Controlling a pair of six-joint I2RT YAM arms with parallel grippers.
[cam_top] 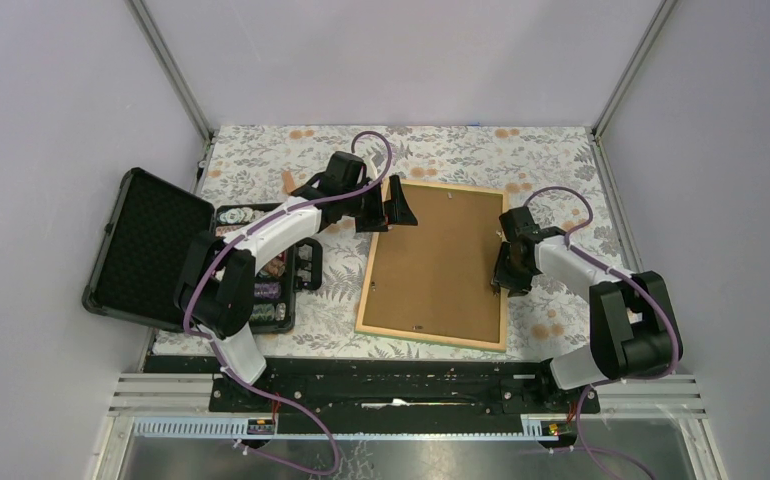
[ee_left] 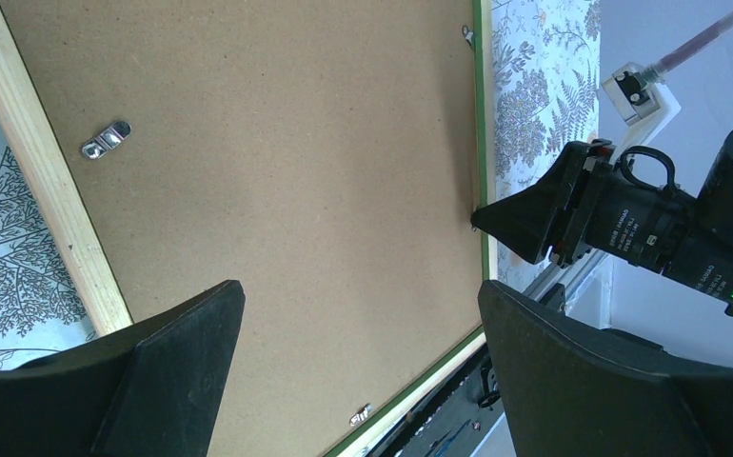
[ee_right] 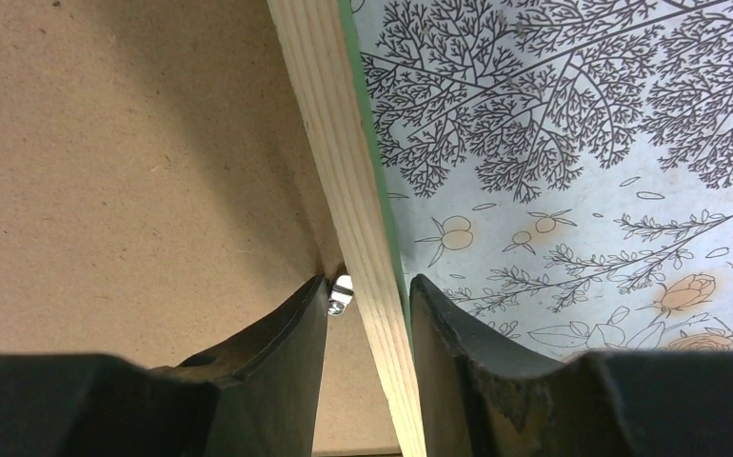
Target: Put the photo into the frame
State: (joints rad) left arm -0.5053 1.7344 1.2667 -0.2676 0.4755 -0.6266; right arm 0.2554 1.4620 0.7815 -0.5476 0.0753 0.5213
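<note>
The frame (cam_top: 431, 335) lies face down on the floral cloth, its light wood back up and a green edge (ee_right: 367, 162) showing. A brown backing board (cam_top: 436, 260) fills it. The photo is hidden. My left gripper (cam_top: 398, 205) hovers open over the frame's far left corner, and in the left wrist view its fingers (ee_left: 361, 290) stand wide above the board (ee_left: 287, 162). My right gripper (cam_top: 508, 272) is at the frame's right rail. Its jaws (ee_right: 369, 283) straddle the wooden rail (ee_right: 334, 152) without clamping it. The inner finger touches a small metal tab (ee_right: 340, 293).
An open black case (cam_top: 151, 250) with a tray of poker chips (cam_top: 271, 275) stands at the left, close to the left arm. A metal hanger clip (ee_left: 106, 140) sits on the backing board. Grey walls enclose the floral cloth (cam_top: 561, 160) on three sides.
</note>
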